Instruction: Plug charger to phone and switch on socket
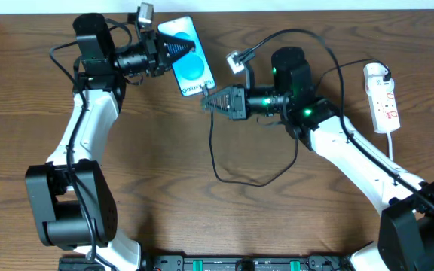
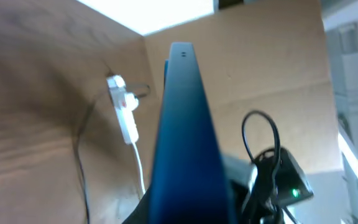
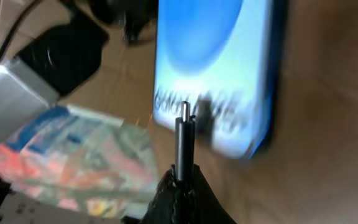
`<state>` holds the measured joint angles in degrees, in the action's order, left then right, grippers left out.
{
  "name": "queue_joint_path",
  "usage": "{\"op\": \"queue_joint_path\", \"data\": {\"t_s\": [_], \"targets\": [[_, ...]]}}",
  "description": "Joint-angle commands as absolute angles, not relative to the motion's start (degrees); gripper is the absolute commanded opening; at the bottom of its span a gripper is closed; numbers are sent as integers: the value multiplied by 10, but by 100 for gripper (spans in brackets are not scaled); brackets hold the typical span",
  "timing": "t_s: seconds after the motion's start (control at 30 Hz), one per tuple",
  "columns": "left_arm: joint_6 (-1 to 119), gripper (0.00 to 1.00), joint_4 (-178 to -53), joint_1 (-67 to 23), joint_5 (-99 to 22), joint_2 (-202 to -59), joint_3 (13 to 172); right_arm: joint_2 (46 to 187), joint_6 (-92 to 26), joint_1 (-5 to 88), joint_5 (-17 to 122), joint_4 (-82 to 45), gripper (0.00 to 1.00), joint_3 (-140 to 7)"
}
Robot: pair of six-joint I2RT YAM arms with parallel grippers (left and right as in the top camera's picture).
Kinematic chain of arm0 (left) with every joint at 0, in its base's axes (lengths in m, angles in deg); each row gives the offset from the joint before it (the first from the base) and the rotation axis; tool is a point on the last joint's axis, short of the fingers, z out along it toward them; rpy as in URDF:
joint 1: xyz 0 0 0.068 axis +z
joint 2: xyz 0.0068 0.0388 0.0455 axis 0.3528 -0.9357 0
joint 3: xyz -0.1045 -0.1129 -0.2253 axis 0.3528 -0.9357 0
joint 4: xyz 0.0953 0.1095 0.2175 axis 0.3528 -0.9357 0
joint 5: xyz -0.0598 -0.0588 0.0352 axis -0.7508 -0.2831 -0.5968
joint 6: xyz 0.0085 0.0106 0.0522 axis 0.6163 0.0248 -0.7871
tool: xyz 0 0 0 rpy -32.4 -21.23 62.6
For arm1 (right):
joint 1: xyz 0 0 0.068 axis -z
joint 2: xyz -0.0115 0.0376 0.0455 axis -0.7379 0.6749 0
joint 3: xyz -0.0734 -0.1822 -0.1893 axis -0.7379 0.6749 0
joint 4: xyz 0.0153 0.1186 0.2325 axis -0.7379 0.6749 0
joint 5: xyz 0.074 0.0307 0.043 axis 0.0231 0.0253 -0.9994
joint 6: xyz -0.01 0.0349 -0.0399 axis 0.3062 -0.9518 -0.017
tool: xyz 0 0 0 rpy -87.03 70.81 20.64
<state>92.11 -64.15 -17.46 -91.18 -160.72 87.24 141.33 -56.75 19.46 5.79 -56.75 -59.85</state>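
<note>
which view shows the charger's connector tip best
Right wrist: the connector tip stands close up, pinched in the right gripper, pointing at the phone. Overhead shows the tip only small, and the charger cable looping; left wrist shows no tip.

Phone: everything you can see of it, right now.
The phone is a slim rectangle with a black edge and a lit blue screen showing a darker circle and small text near its bottom end. It faces up, clamped by the left gripper. The charger tip, held in the right gripper, points at its bottom end, not yet inserted.
</note>
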Motion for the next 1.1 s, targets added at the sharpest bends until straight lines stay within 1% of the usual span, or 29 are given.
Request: {"op": "queue_joint_path", "data": {"t_s": [0.0,0.23,0.53,1.07], "targets": [[918,7,-637,-184,-963,-1604,877,1406,-577,202,96,-574,1,-609],[933,7,-612,-179,-956,-1604,877,1406,-577,201,75,-575,1,-609],[1057,7,-510,-139,-912,-1604,877,1406,-577,201,27,-575,1,-609],[1084,7,-507,-131,-898,-1604,877,1407,-577,186,20,-578,1,-609]]}}
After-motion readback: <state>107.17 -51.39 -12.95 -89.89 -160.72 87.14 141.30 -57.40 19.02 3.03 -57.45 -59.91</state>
